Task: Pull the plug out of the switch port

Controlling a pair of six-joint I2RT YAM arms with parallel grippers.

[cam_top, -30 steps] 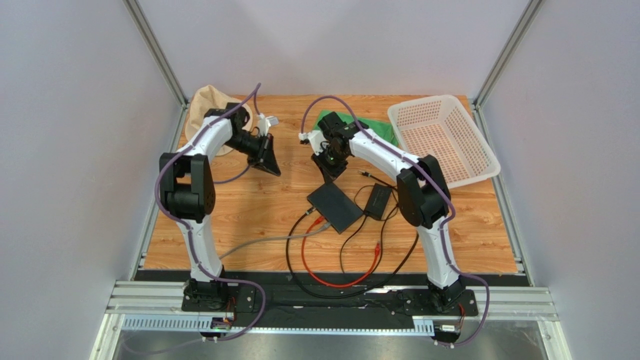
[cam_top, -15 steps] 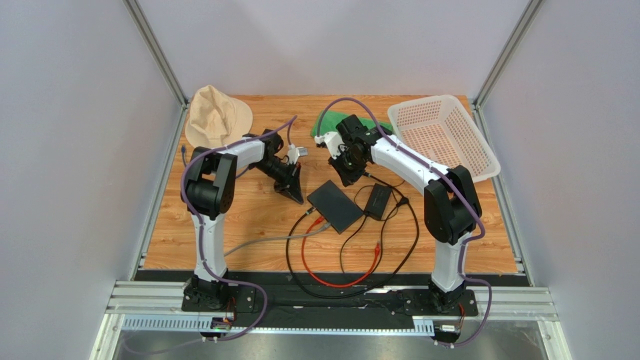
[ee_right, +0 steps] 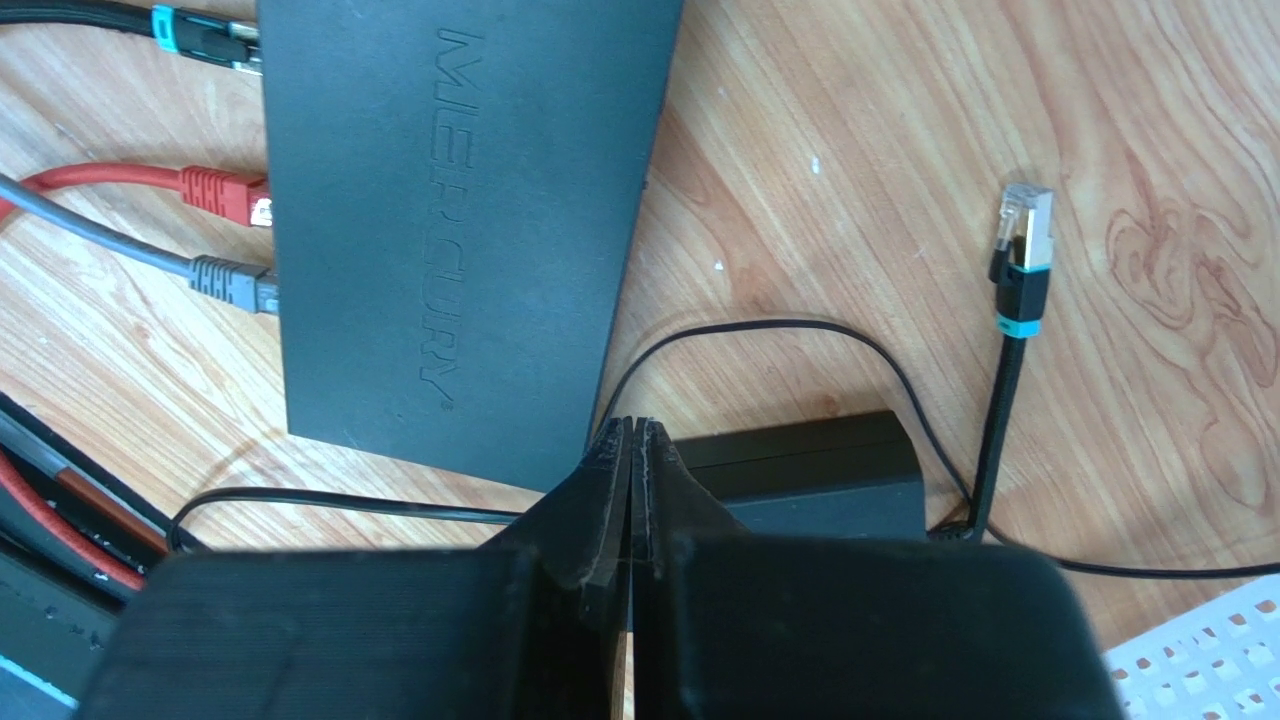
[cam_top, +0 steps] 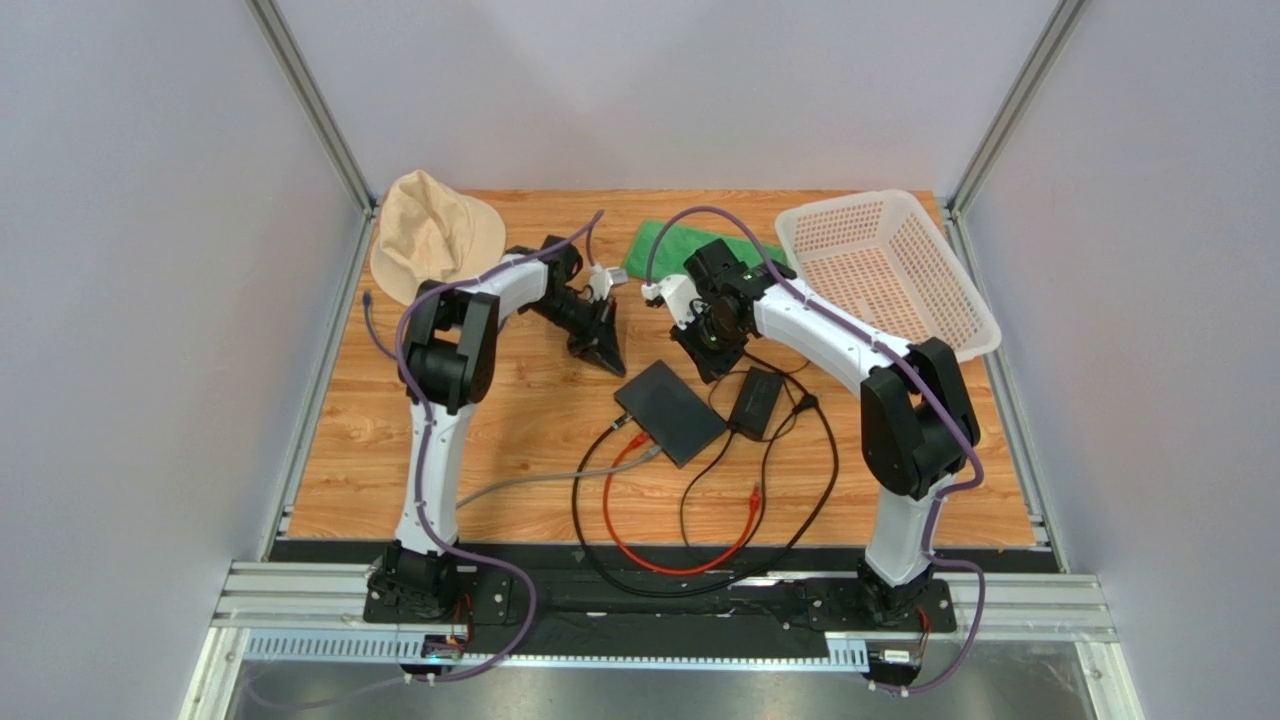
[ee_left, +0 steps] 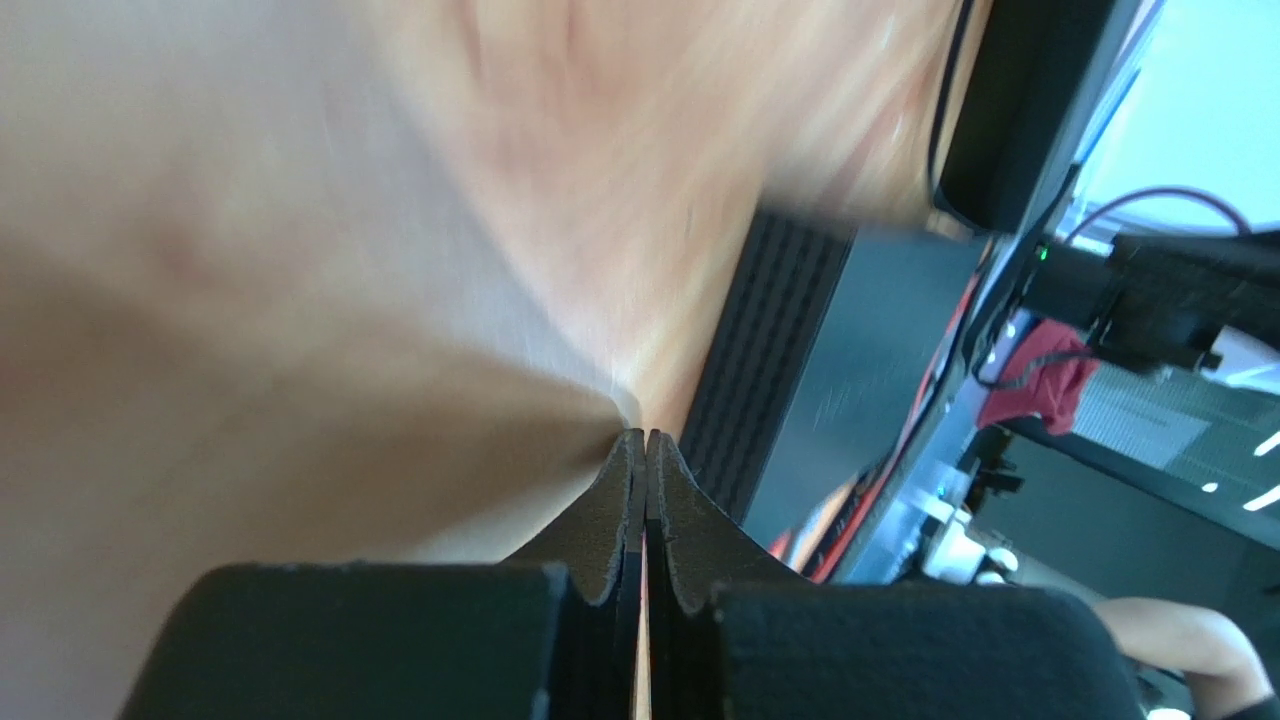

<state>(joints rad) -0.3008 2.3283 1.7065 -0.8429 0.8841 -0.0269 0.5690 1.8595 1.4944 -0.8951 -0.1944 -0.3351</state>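
The switch is a flat black box in the middle of the table, also in the right wrist view and, blurred, in the left wrist view. A red plug and a grey plug sit in its ports on one edge, with a black cyan-banded plug beside them. The port openings themselves are hidden. My left gripper is shut and empty, just behind the switch's far left corner. My right gripper is shut and empty, above the switch's far edge.
A black power adapter lies right of the switch. A loose cyan-banded plug rests on the wood. Red and black cables loop toward the near edge. A white basket, a green cloth and a beige hat are at the back.
The left arm has swung right toward the switch and its gripper has shut. The right gripper has moved right toward the power adapter, staying shut.
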